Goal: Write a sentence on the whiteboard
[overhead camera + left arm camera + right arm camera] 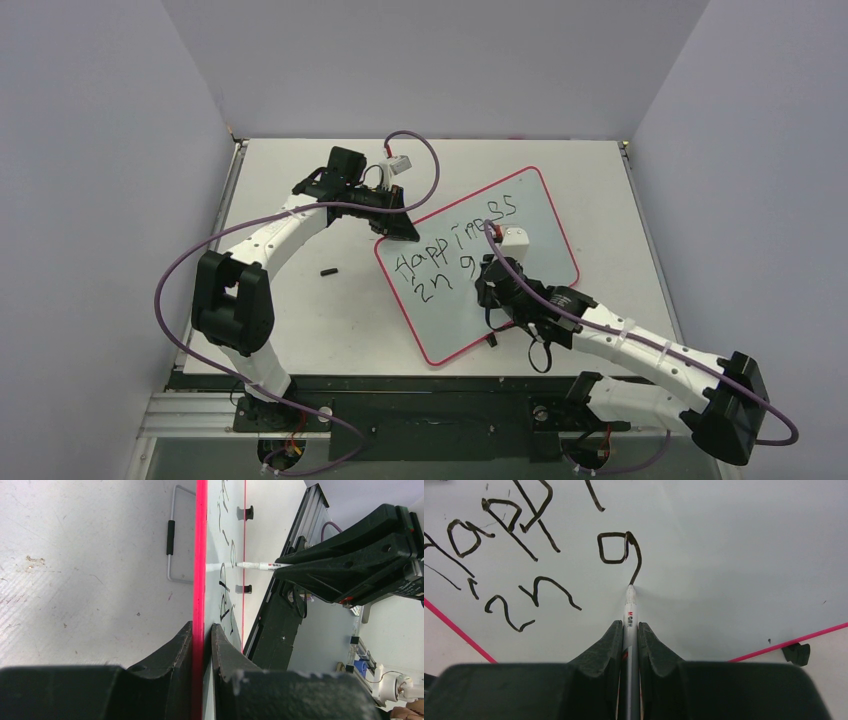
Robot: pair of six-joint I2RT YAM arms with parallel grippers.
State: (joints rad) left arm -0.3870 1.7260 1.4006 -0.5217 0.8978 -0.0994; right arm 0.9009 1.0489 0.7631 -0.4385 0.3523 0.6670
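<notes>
On the right half of the table (pixel 300 320), your left gripper (pixel 202 630) pinches the whiteboard (pixel 530 215) by its red rim while the right gripper (pixel 630 630) clamps the marker (pixel 630 611), tip on a g's tail mid-sentence (pixel 455 250); next, probably lift and start the following letter.

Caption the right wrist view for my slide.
Marker clamped in the right jaws meets the whiteboard at a g's tail.

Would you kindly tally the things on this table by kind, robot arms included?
Whiteboard: 1
Marker: 1
Robot arms: 2, the left arm and the right arm
Total: 4
</notes>
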